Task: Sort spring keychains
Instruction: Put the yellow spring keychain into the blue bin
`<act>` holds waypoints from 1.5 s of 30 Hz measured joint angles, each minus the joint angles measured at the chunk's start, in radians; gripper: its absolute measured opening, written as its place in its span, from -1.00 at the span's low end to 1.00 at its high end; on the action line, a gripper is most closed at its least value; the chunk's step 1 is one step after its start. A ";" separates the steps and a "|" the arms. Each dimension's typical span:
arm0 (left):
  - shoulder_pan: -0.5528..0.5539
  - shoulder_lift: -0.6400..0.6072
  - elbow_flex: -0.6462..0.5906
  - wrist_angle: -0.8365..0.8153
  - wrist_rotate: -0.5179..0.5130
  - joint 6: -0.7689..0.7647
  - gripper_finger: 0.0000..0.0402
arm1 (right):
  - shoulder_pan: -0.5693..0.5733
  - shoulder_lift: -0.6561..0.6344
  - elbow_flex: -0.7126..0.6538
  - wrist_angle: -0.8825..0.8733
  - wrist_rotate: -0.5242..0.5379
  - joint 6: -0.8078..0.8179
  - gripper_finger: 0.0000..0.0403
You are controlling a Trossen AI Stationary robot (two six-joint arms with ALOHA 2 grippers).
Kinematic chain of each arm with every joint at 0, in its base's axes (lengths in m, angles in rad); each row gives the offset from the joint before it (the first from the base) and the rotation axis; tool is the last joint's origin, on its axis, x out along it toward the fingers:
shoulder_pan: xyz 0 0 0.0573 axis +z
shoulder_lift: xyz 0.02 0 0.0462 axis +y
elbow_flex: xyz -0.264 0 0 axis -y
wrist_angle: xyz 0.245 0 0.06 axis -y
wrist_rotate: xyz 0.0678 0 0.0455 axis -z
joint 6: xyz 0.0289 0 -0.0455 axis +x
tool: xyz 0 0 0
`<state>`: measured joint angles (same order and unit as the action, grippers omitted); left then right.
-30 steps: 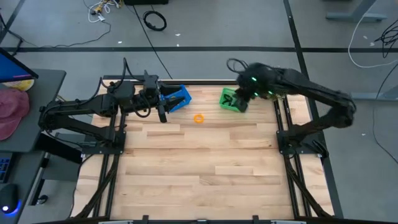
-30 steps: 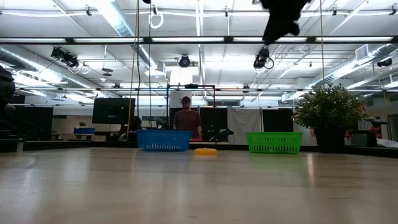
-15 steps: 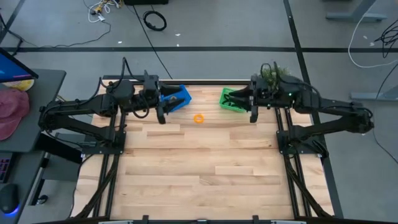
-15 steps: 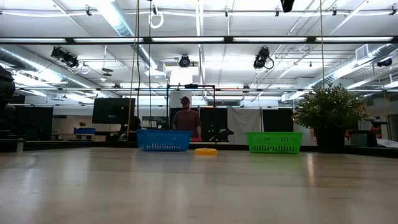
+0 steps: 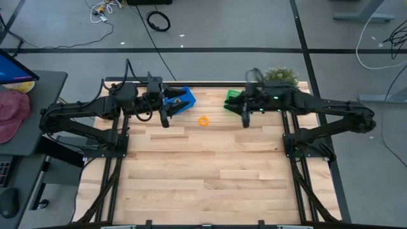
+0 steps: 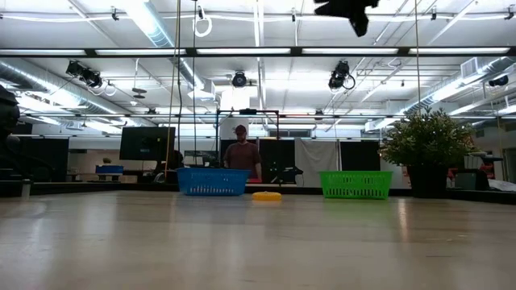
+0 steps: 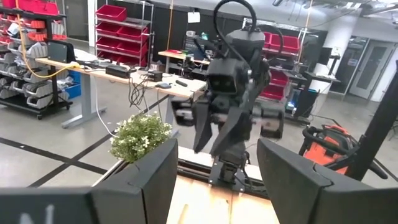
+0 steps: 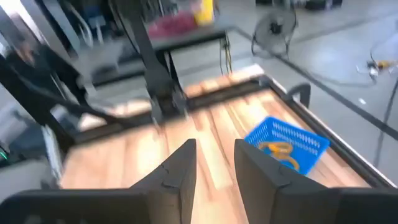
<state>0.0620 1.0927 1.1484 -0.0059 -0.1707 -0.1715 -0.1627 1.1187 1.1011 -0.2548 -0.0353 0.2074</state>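
One orange spring keychain (image 5: 203,121) lies flat on the table between the blue basket (image 5: 180,100) and the green basket (image 5: 234,102); the low view shows the keychain (image 6: 267,196) too. Further orange keychains (image 8: 277,149) lie inside the blue basket (image 8: 287,143). Black keychains show in the green basket. My left gripper (image 5: 166,115) hovers open at the blue basket's near-left side, touching nothing. My right gripper (image 5: 245,118) hangs open, high above the table (image 6: 347,10), at the green basket's near side, its fingers (image 8: 179,171) pointing toward the blue basket.
Both baskets stand near the table's far edge (image 5: 203,83). A potted plant (image 5: 280,75) stands at the far right corner behind the right arm. The wooden table top (image 5: 203,165) stretches toward the near edge. A person (image 6: 242,153) is in the room beyond the table.
My right gripper has left its place over the green basket, risen and swung toward the table's right, then come back toward the centre, now at the basket's near side and turned toward the blue basket. The orange keychain and baskets have stayed put.
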 joint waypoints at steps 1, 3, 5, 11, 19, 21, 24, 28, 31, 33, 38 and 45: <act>0.000 0.000 0.000 0.000 0.000 0.000 0.12 | -0.002 0.034 0.034 -0.034 -0.001 -0.015 -0.45; 0.000 0.000 0.000 0.000 0.000 0.003 0.12 | -0.003 0.108 0.112 -0.102 -0.009 -0.064 -0.45; 0.000 -0.002 0.000 -0.002 0.000 0.010 0.12 | -0.003 0.188 0.195 -0.177 -0.010 -0.137 -0.45; 0.000 -0.055 0.000 -0.089 -0.021 0.001 0.12 | -0.034 0.402 0.341 -0.377 -0.052 -0.328 -0.45; 0.000 -0.122 0.000 -0.193 -0.095 -0.006 0.12 | -0.091 0.605 0.344 -0.430 -0.115 -0.444 -0.45; 0.000 -0.127 0.000 -0.201 -0.098 -0.007 0.12 | -0.098 0.649 0.344 -0.430 -0.118 -0.460 -0.45; 0.000 -0.131 0.000 -0.208 -0.098 -0.008 0.12 | -0.101 0.710 0.344 -0.431 -0.119 -0.474 -0.45; 0.000 -0.130 0.000 -0.231 -0.098 -0.008 0.12 | -0.100 0.770 0.344 -0.427 -0.140 -0.478 -0.45; 0.000 -0.130 0.000 -0.236 -0.098 -0.012 0.12 | -0.100 0.807 0.344 -0.412 -0.141 -0.478 -0.45; 0.000 -0.130 0.000 -0.241 -0.098 -0.022 0.12 | -0.101 0.825 0.344 -0.389 -0.141 -0.478 -0.45; 0.000 -0.130 0.000 -0.250 -0.098 -0.027 0.12 | -0.102 0.869 0.345 -0.329 -0.140 -0.448 -0.45; 0.000 -0.130 0.000 -0.261 -0.098 -0.035 0.12 | -0.122 0.915 0.345 -0.308 -0.139 -0.425 -0.41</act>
<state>0.0624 0.9629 1.1484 -0.2668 -0.2691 -0.2062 -0.2848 2.0341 1.4464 -0.5629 -0.1740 -0.2179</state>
